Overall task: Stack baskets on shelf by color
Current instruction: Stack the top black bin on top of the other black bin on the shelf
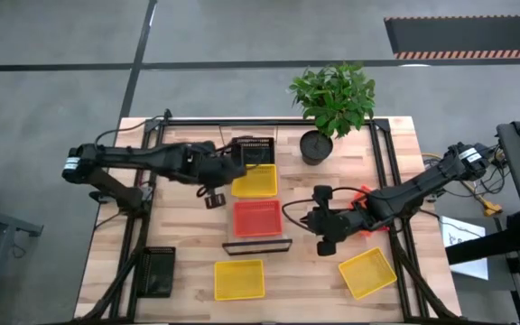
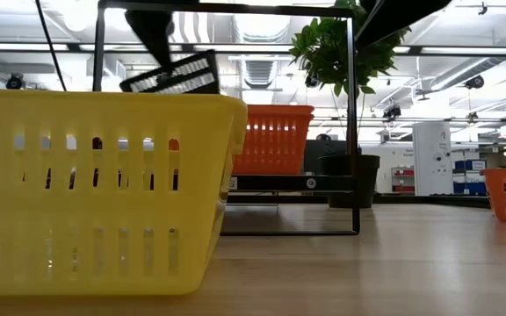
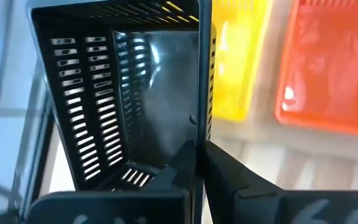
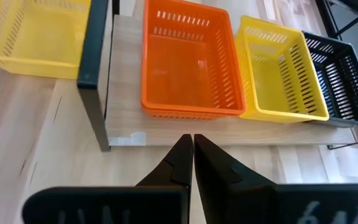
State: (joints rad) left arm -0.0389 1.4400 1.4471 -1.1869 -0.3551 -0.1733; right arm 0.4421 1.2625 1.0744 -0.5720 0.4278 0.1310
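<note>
Holding the black basket (image 3: 123, 99) pinched by its rim in my left end effector (image 3: 197, 158), I see it tilted over the shelf's (image 4: 185, 132) far end, just beyond the yellow basket (image 1: 255, 181); right end effector (image 4: 188, 152) pressed together, empty.

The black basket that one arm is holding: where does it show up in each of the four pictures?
High view: black basket at the shelf's far end, in the left gripper.
Low view: tilted, upper left, above the near yellow basket.
Left wrist view: fills the left half, wall pinched between the fingers.
Right wrist view: far right.
Shared landmark: the yellow basket beside it on the shelf.
</note>
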